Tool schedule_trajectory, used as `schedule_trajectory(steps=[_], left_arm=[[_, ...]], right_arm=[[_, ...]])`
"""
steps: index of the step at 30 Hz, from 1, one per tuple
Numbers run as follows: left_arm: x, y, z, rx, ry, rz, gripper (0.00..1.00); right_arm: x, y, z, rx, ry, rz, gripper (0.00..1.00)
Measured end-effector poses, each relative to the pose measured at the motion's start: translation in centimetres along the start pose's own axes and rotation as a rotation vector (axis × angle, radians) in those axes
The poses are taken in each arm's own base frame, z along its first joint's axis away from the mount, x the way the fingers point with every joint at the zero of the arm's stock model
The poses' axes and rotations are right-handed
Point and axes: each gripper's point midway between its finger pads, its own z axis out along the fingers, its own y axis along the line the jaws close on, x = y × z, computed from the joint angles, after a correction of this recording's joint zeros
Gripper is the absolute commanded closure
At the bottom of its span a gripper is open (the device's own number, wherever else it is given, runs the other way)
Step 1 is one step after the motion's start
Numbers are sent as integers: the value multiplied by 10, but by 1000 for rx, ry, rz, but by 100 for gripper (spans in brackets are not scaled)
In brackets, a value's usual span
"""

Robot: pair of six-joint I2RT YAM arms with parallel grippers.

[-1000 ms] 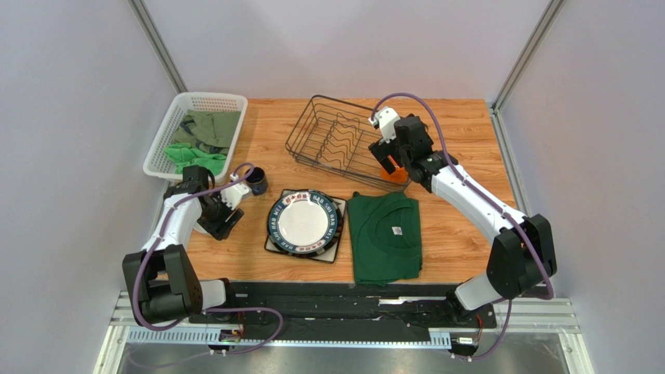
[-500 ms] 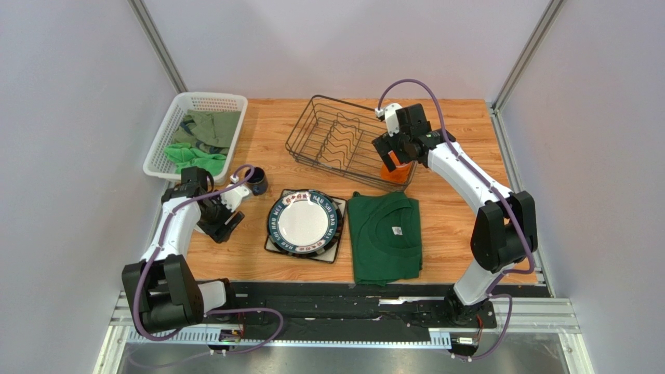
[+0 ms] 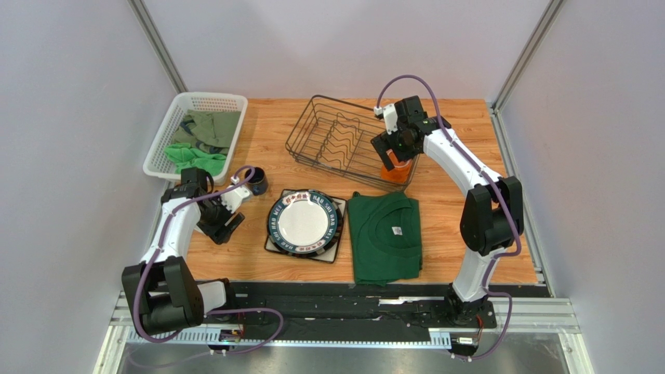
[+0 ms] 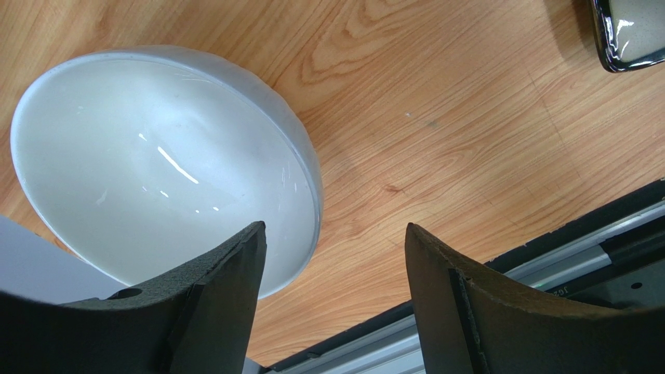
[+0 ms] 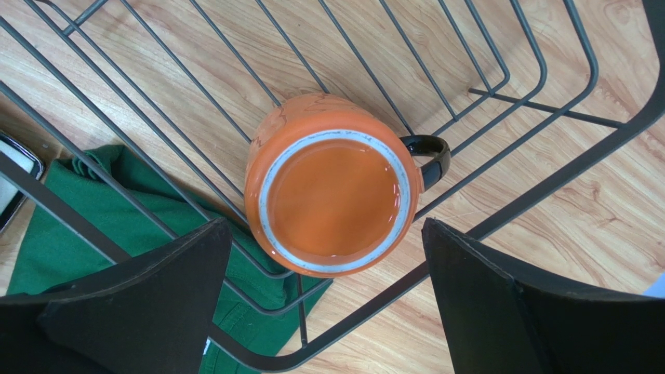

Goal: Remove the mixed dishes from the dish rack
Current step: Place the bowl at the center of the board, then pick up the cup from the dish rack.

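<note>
The orange mug [image 5: 336,195] stands upside down in the near right corner of the dark wire dish rack [image 3: 336,140], its dark handle to the right. My right gripper [image 5: 322,234] hangs open above it, one finger on each side, not touching. The white bowl [image 4: 156,156] rests on the wood under my open left gripper [image 4: 334,234]; its rim reaches in beside the left finger. In the top view the left arm hides the bowl. A dark blue mug [image 3: 256,181] stands on the table. A round dark-rimmed plate [image 3: 304,220] lies on a square plate.
A folded green shirt [image 3: 384,234] lies right of the plates, its top edge under the rack's corner. A white perforated basket [image 3: 195,132] with green cloths sits at the back left. The table's near edge and metal rail [image 4: 546,265] run close under the left gripper.
The right arm has swung its wrist back and over the orange mug, with its elbow drawn in. The left gripper has opened a little wider over the bowl.
</note>
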Motion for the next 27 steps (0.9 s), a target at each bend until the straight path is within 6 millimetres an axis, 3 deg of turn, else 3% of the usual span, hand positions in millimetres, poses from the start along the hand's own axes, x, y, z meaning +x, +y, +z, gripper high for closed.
schedule_trajectory(steps=[17, 27], left_arm=[[0, 0, 0, 0, -4, 23, 26], [2, -2, 1, 7, 1, 25, 26]], right_arm=[[-1, -7, 21, -99, 68, 35, 0], [-2, -8, 23, -117, 83, 13, 0]])
